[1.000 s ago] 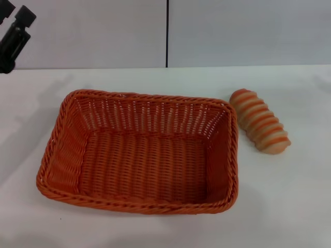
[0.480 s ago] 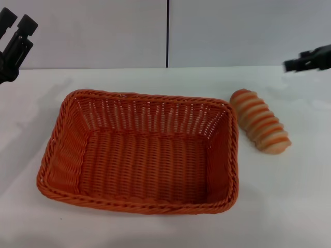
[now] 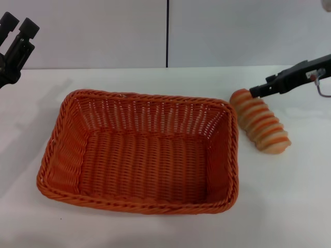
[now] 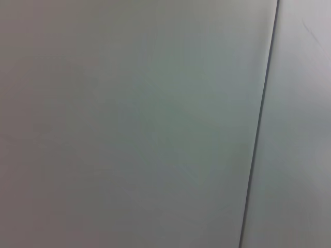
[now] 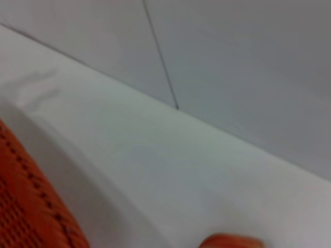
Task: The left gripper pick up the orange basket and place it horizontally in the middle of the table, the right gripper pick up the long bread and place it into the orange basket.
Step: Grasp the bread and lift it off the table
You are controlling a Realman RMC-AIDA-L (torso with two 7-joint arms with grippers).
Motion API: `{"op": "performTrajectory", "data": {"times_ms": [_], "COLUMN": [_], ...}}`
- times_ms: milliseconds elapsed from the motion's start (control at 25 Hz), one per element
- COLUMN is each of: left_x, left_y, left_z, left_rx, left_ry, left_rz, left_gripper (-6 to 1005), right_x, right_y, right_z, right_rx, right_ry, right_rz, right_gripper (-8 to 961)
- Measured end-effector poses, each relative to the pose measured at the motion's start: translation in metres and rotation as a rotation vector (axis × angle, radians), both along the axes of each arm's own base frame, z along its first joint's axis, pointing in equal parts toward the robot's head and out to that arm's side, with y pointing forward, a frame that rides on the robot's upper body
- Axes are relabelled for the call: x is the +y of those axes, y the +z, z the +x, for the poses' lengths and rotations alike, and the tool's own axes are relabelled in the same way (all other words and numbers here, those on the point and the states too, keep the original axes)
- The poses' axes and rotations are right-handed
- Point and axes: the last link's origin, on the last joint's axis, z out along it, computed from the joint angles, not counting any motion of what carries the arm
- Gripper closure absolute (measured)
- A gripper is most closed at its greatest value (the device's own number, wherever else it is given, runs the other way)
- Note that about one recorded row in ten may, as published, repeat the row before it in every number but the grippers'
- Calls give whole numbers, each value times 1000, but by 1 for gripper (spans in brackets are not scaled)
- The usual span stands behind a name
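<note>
We see the right gripper (image 3: 255, 92) reaching in tilted down, its tip just above the long bread (image 3: 260, 122); finger state indiscernible. Left gripper (image 3: 18, 27) is raised, fingers apart, orange basket (image 3: 139, 150) well below it.

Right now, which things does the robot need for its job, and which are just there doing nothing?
Needed:
basket, sitting mid-table
bread, lying right of the basket
right gripper, at the bread's far end
table

Just there:
left gripper, raised at the far left
grey wall with a dark seam
nothing else loose is in view
</note>
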Motion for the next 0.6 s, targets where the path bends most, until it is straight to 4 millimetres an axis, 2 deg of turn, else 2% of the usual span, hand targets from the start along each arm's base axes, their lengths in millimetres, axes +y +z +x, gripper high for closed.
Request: {"op": "performTrajectory", "data": {"times_ms": [600], "left_x": [2], "left_y": [-2], "left_z": [2], "left_rx": [-7], "left_ry": [-4], "left_rz": [-10], "left_gripper": [423], "right_x": [-6], "right_y": [-21], "right_z": [9], "right_rx": [-79], "right_ry": [-25], "right_rz": [-48], "right_gripper": [313]}}
